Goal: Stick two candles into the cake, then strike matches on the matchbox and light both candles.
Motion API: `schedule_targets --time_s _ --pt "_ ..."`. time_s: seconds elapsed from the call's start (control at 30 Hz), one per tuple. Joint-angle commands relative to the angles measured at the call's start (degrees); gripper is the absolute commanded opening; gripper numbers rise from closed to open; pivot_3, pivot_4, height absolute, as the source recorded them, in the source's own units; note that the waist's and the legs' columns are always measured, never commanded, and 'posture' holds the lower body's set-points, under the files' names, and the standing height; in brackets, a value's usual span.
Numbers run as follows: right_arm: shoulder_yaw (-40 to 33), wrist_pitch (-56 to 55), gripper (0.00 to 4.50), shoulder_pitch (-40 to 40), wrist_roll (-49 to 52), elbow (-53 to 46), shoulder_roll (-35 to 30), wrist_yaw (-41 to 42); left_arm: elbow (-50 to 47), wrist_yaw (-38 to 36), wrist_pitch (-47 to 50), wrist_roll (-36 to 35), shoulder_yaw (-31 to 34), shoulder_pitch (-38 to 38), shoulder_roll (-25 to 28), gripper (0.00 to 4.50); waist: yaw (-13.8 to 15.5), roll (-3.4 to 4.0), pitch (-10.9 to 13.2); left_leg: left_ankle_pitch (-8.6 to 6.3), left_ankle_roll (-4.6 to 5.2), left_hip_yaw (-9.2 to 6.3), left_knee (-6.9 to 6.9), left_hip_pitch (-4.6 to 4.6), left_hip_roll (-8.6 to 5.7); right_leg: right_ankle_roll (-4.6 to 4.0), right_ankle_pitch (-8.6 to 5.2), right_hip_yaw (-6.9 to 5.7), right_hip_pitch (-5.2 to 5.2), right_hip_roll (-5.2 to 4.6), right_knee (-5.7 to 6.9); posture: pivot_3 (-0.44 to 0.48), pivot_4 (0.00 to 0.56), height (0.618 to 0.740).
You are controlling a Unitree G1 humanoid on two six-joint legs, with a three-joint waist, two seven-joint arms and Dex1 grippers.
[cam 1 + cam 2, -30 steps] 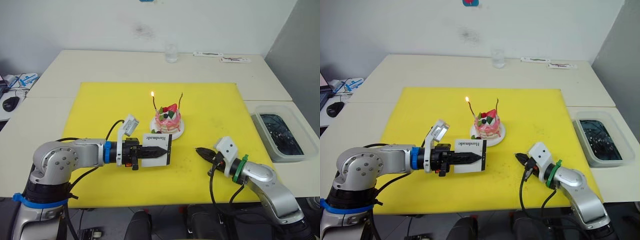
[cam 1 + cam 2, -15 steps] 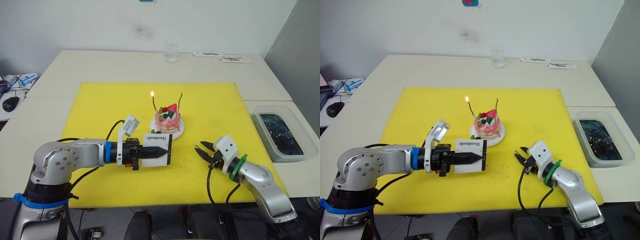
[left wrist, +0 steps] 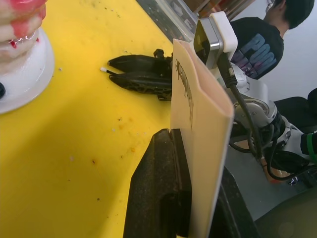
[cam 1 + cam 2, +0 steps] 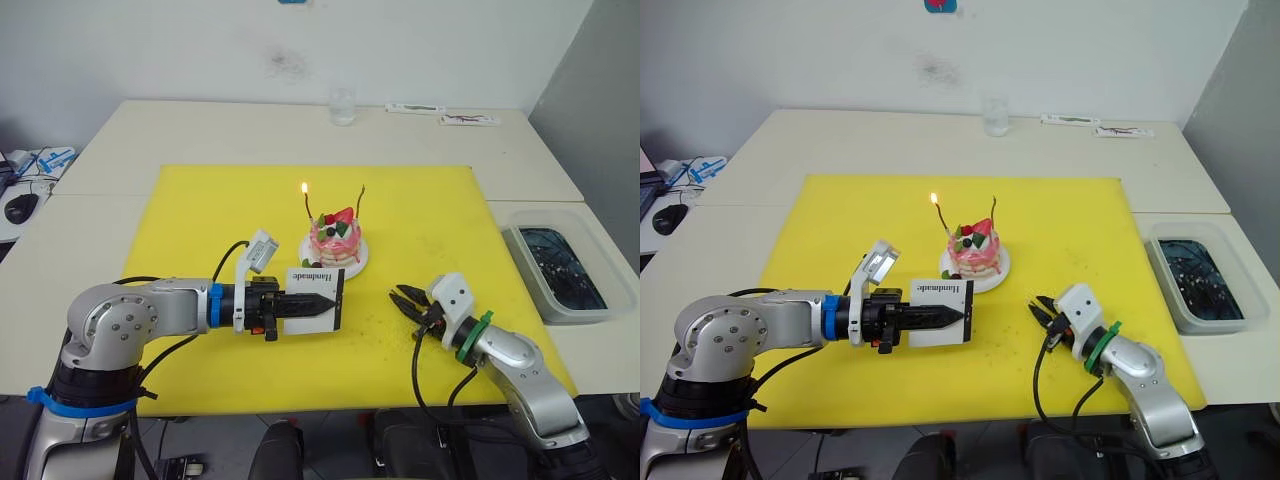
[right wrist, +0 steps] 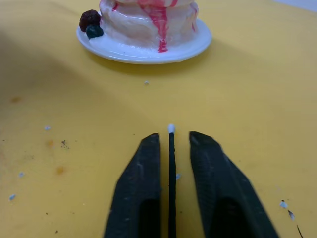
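Just right of the cake (image 4: pixel 337 243), the right gripper (image 5: pixel 171 144) has spread its fingers from the clenched state of a second ago, so a match (image 5: pixel 171 163) now lies between them, ungrasped. The left gripper (image 4: pixel 300 304) stays clamped on the matchbox (image 4: pixel 326 300), standing in front of the cake. One candle (image 4: pixel 307 205) burns; the other (image 4: pixel 361 203) is unlit, so I reckon a second strike is coming.

Legible text: one item. Matchbox (image 4: pixel 940 312), white with a black strip on one edge: the word "Handmade" in small dark letters along its upper face. Person's dark shirt (image 3: pixel 257 45), left wrist view: pale lettering, too blurred to read.
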Motion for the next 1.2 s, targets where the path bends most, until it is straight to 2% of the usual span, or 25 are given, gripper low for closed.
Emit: schedule_targets --time_s 0.03,0.63,0.73,1.17,1.2 --pt "0.0 -0.2 0.05 -0.3 0.1 -0.1 0.0 -0.1 -1.4 -0.1 -0.5 -0.8 1.2 0.1 0.1 0.00 0.0 0.00 0.0 0.00 0.00 0.00 0.01 0.00 0.00 0.00 0.00 0.00 0.00 0.00 0.00 0.000 0.150 0.740" --pt "-0.1 1.9 0.05 0.2 0.2 -1.3 -0.2 -0.4 -1.5 -0.1 -0.8 -0.3 1.2 0.8 0.2 0.00 0.0 0.00 0.0 0.00 0.00 -0.01 0.01 0.01 0.00 0.00 0.00 0.00 0.01 0.00 0.00 0.000 0.150 0.740" --pt "0.3 2.4 0.62 0.0 -0.8 -1.3 -0.7 -0.7 -1.5 -0.1 -0.8 -0.4 1.3 0.9 0.3 0.00 0.0 0.00 0.0 0.00 0.00 0.00 0.01 0.00 0.00 0.00 0.00 0.00 0.01 0.00 0.00 0.000 0.150 0.740" --pt "0.7 4.4 0.62 0.3 -1.3 -1.4 -1.2 -1.4 -1.5 -0.2 -0.9 -0.3 1.2 0.9 0.2 0.00 0.0 0.00 0.0 0.00 0.00 0.00 0.01 0.01 0.00 0.00 0.00 0.00 0.01 0.00 0.00 0.000 0.150 0.740" --pt "0.7 4.6 0.26 0.3 -1.3 -1.4 -1.2 -1.5 -1.5 -0.2 -1.0 -0.3 1.2 0.9 0.2 0.00 0.0 0.00 0.0 0.00 0.00 -0.01 0.01 0.01 0.00 0.00 0.00 0.00 0.01 0.00 0.00 0.000 0.150 0.740"
